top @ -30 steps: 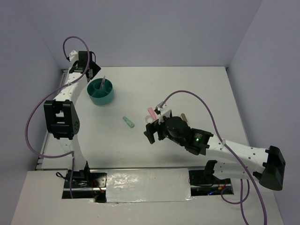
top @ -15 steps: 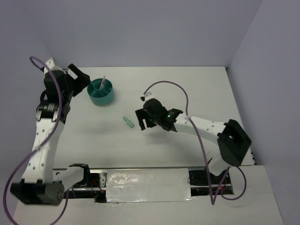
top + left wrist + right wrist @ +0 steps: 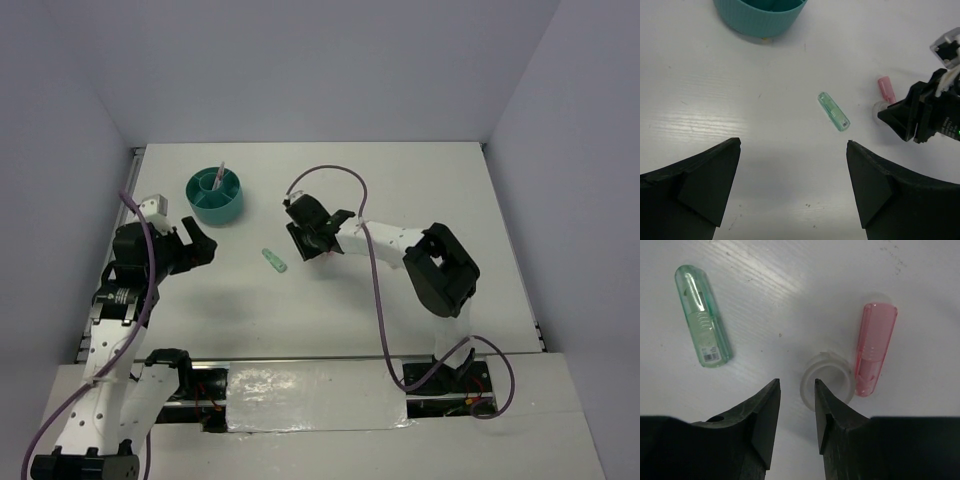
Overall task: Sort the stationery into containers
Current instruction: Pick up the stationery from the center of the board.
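A round teal organizer (image 3: 215, 195) (image 3: 760, 15) stands at the far left with a thin pen (image 3: 218, 178) upright in it. A mint-green block (image 3: 274, 261) (image 3: 833, 111) (image 3: 702, 317) lies flat mid-table. Just right of it lie a white tape ring (image 3: 827, 385) (image 3: 879, 106) and a pink block (image 3: 874, 347) (image 3: 886, 89), side by side. My right gripper (image 3: 308, 243) (image 3: 796, 387) hangs low over the ring, jaws narrowed but apart, straddling the ring's left wall. My left gripper (image 3: 203, 245) (image 3: 793, 141) is wide open and holds nothing, left of the mint-green block.
Grey walls close in the white table on three sides. The right arm's elbow (image 3: 440, 265) rises over the table's right half, its purple cable looping above. The left arm stands along the left edge.
My left arm swung back from the organizer toward the near left and its jaws opened fully. My right gripper moved left and farther out over the ring, and its jaws narrowed.
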`<state>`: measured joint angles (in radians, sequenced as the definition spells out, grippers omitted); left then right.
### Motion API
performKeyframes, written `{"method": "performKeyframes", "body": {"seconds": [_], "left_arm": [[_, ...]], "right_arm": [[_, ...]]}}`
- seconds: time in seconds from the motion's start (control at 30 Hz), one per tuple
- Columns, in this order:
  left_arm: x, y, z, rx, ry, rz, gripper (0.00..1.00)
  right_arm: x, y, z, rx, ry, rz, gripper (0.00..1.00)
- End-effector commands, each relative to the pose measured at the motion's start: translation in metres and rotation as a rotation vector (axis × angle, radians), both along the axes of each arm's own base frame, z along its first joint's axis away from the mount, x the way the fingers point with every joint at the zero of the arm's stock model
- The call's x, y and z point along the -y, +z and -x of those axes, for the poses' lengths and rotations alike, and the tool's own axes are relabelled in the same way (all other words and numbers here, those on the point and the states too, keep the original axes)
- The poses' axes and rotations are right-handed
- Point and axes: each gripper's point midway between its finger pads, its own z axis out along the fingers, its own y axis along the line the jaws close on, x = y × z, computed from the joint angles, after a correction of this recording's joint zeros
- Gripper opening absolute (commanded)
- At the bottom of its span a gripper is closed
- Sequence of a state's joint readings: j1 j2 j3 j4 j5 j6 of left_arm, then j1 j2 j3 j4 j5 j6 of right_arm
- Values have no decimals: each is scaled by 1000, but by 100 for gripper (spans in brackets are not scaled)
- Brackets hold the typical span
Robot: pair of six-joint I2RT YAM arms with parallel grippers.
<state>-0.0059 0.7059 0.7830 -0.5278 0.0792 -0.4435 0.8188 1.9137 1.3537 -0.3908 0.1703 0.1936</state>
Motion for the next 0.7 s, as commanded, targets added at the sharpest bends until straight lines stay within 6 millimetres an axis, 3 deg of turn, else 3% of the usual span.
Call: {"method": "performKeyframes", "body": {"seconds": [0.0,0.23,0.43,0.57,0.67], "left_arm": [[7,35,-6,140,-62,-9,99],[10,34,-5,131,-75,-3,99],[9,33,-4,132,-73,-3,99],[10,34,-4,134,-76,-2,99],[11,33,-5,130,-82,0,99]], "right_arm": [[3,-3,-11,-16,3,18,40],[13,-26,-5,-70,-17,42,39],[5,-40,3,-123,16,14,28],[3,-40,8,-130,20,-12,31],[5,-36,9,-123,6,-24,41]]}}
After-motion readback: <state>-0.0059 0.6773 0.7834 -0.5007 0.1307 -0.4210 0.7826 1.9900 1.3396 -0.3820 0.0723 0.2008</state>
